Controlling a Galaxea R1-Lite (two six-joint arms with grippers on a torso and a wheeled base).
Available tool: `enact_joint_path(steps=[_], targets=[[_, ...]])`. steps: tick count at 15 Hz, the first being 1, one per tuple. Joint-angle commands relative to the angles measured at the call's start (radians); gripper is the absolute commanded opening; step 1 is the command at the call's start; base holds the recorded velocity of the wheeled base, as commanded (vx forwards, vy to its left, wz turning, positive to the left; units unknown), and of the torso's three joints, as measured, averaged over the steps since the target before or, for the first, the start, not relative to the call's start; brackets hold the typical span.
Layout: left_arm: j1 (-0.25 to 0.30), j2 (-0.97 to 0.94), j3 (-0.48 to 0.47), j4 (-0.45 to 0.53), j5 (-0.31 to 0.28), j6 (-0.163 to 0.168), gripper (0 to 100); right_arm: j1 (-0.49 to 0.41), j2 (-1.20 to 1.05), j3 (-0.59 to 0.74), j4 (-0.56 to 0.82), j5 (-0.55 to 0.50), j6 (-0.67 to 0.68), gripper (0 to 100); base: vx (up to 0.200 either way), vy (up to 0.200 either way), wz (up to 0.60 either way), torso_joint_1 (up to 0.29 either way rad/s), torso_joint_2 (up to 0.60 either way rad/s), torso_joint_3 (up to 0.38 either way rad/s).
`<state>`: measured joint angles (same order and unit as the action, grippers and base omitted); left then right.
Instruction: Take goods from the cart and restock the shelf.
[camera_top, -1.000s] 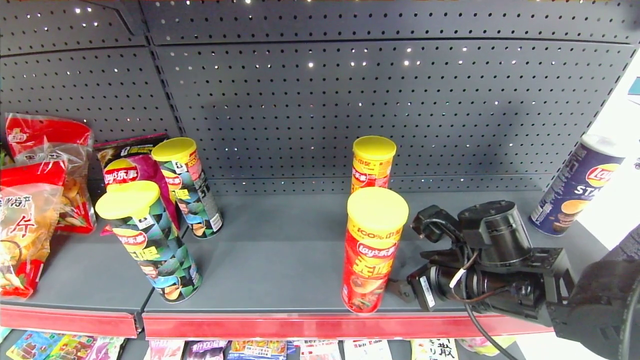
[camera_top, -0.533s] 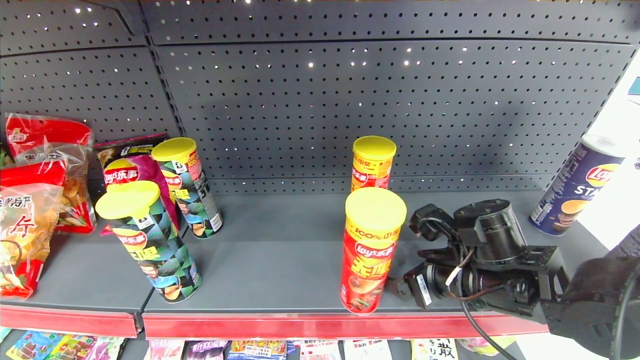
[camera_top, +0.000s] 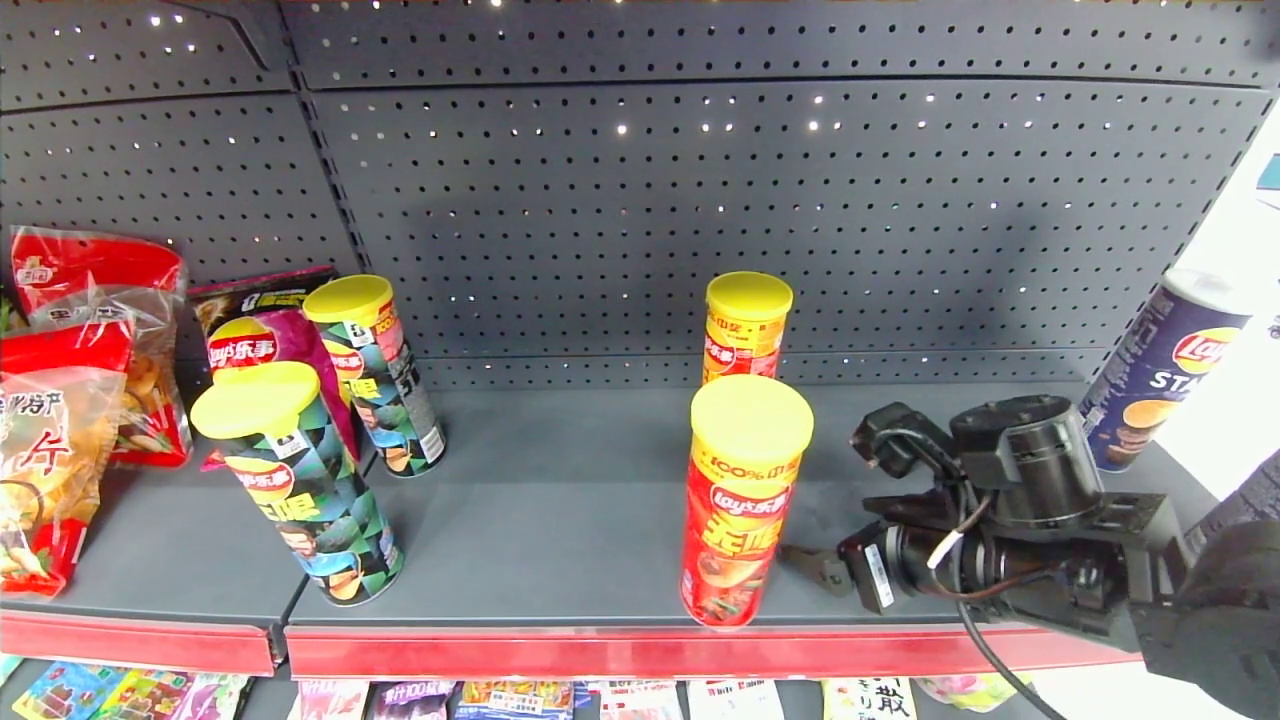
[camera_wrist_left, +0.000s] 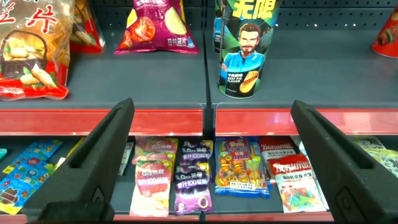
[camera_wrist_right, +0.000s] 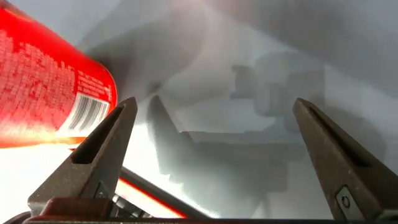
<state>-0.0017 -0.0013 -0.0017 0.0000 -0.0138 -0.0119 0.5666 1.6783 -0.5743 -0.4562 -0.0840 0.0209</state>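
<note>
A red chip can with a yellow lid (camera_top: 745, 500) stands upright near the front edge of the grey shelf (camera_top: 560, 520). My right gripper (camera_top: 815, 565) is low on the shelf just right of this can, open, with a small gap between them. In the right wrist view the can (camera_wrist_right: 50, 93) lies outside the open right gripper (camera_wrist_right: 214, 106), which holds nothing. A second red can (camera_top: 745, 325) stands behind the first. My left gripper (camera_wrist_left: 212, 106) is open and empty in front of the shelf's red front strip (camera_wrist_left: 155, 118), facing a green can (camera_wrist_left: 245, 50).
Two green cans (camera_top: 300, 480) (camera_top: 375, 370) and a purple bag (camera_top: 265, 350) stand at the left, with red snack bags (camera_top: 60, 400) beyond. A blue can (camera_top: 1160, 370) stands at the far right. Small packets (camera_wrist_left: 205, 174) fill the shelf below.
My right gripper has drawn back to the right, away from the front red can. The can stays upright where it was.
</note>
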Motion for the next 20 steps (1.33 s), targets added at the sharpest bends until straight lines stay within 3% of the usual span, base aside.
enact_joint_path(steps=[1,7,10,15,18,20], targets=[[0.000,0.001,0.000,0.000,0.000,0.000,100,-0.011,-0.173,0.067,0.001,-0.002,-0.001,100,0.000,0.000,0.00,0.000,0.00,0.000],[0.000,0.001,0.000,0.000,0.000,0.000,100,-0.045,-0.649,0.272,0.014,-0.013,-0.006,100,0.000,0.000,0.00,0.000,0.00,0.000],[0.000,0.001,0.000,0.000,0.000,0.000,100,-0.050,-0.830,0.300,0.047,-0.008,-0.012,100,0.000,0.000,0.00,0.000,0.00,0.000],[0.000,0.001,0.000,0.000,0.000,0.000,100,-0.148,-1.039,0.317,0.194,0.021,-0.013,100,0.000,0.000,0.00,0.000,0.00,0.000],[0.000,0.001,0.000,0.000,0.000,0.000,100,-0.178,-1.283,0.309,0.445,0.050,-0.018,100,0.000,0.000,0.00,0.000,0.00,0.000],[0.000,0.001,0.000,0.000,0.000,0.000,100,-0.180,-1.327,0.309,0.513,0.047,-0.056,100,0.000,0.000,0.00,0.000,0.00,0.000]])
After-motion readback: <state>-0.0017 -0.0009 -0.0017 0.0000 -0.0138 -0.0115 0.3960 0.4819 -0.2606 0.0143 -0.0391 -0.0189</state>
